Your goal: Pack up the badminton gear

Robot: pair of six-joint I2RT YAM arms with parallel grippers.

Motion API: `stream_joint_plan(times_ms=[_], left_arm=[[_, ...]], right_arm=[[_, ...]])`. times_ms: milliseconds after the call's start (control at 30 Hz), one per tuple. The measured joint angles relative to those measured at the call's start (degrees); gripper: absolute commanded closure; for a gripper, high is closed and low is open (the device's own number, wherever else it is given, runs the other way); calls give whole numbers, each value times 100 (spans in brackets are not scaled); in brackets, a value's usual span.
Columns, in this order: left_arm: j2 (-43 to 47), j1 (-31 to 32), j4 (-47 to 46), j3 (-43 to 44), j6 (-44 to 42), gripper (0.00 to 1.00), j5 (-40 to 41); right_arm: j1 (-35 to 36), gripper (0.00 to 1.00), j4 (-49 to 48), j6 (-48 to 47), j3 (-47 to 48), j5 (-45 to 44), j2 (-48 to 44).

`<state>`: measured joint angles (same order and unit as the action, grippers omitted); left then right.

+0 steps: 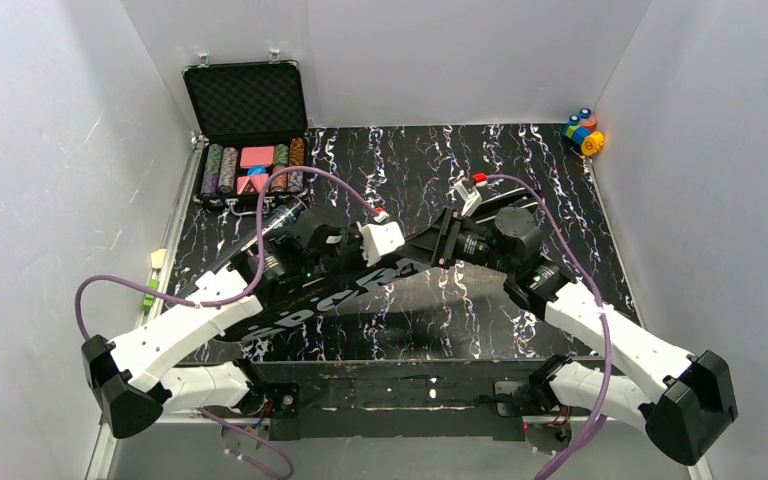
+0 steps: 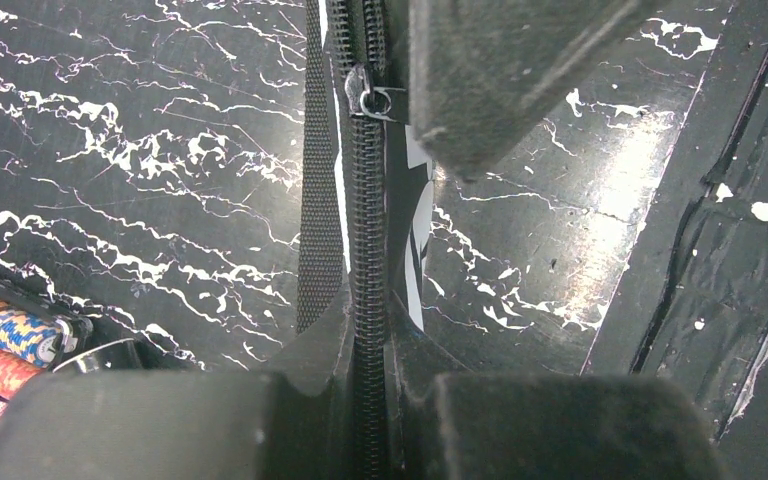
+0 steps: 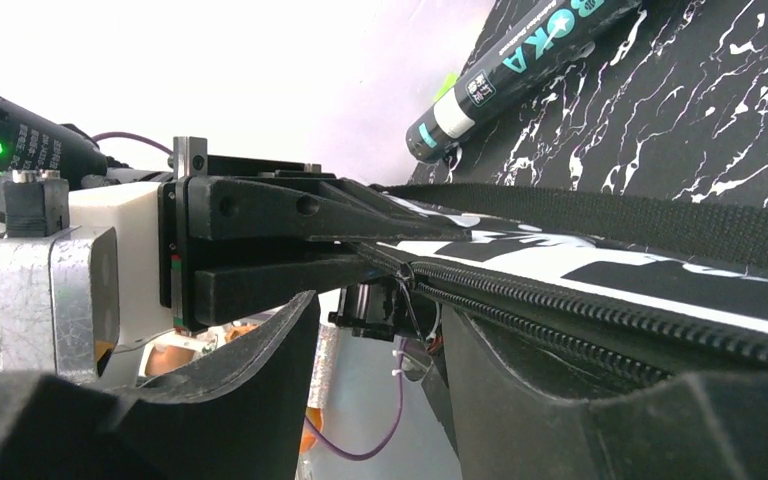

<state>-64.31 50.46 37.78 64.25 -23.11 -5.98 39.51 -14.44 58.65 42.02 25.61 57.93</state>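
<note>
The black racket-shaped bag [image 1: 305, 312] lettered "SPORT" lies slanted from the near left toward the table's middle. My left gripper [image 1: 400, 258] is shut on the bag's zipper edge [image 2: 368, 250], the zipper running straight between its jaws [image 2: 368, 335]. The metal zipper pull [image 2: 370, 95] sits just beyond it, beside one finger of the right gripper [image 2: 500, 70]. My right gripper [image 3: 380, 335] faces the left one partway along the bag. It is open with an empty gap, and the zipper [image 3: 600, 310] passes over one finger. The dark tube with teal lettering [image 3: 525, 60] lies on the table behind [image 1: 282, 214].
An open black case of poker chips [image 1: 250, 150] stands at the back left; its chips [image 2: 0, 345] show at the left wrist view's edge. Small colourful toy blocks [image 1: 585, 132] sit in the back right corner. White walls close in three sides.
</note>
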Motion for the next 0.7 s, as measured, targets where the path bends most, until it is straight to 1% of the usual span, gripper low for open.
stream_joint_plan(times_ms=[267,500,700], left_arm=[[0,-15,46,33,24,100,4],[0,-15,76,37,28,100,-4],[0,-15,72,42,28,100,-2]], right_arm=[[28,55,-334,96,-66,-81,247],[37,73,-492,157,-219,-153,260],[44,86,-575,232,-254,-146,258]])
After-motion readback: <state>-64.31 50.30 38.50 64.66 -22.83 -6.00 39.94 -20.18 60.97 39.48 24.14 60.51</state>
